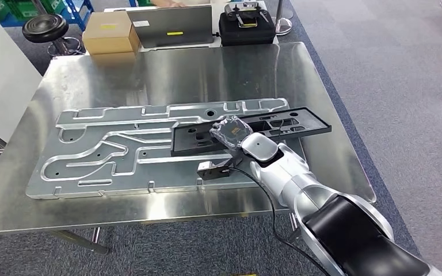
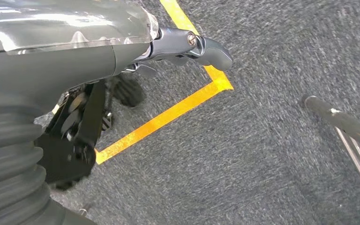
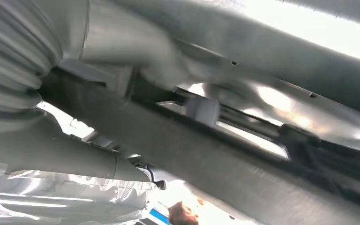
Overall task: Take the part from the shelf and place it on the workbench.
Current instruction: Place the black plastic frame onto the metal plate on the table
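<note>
A long black plastic part [image 1: 288, 123] is held above the large machined aluminium plate [image 1: 121, 155] on the steel workbench [image 1: 178, 75]. My right hand [image 1: 230, 131], wrapped in clear film, sits on the part's middle. In the right wrist view the black part [image 3: 206, 159] runs between the thumb [image 3: 75, 159] and the fingers, so the hand grips it. My left hand [image 2: 98, 93] hangs over the carpeted floor with its thumb [image 2: 197, 47] stretched out and nothing in it.
Behind the workbench stand a cardboard box [image 1: 110, 33], a grey laptop [image 1: 175, 26] and a black case [image 1: 246, 26]. A black stool [image 1: 45, 27] and a white cabinet [image 1: 0, 75] are at the left. Yellow floor tape [image 2: 168, 112] and a metal leg [image 2: 347, 126] lie below the left hand.
</note>
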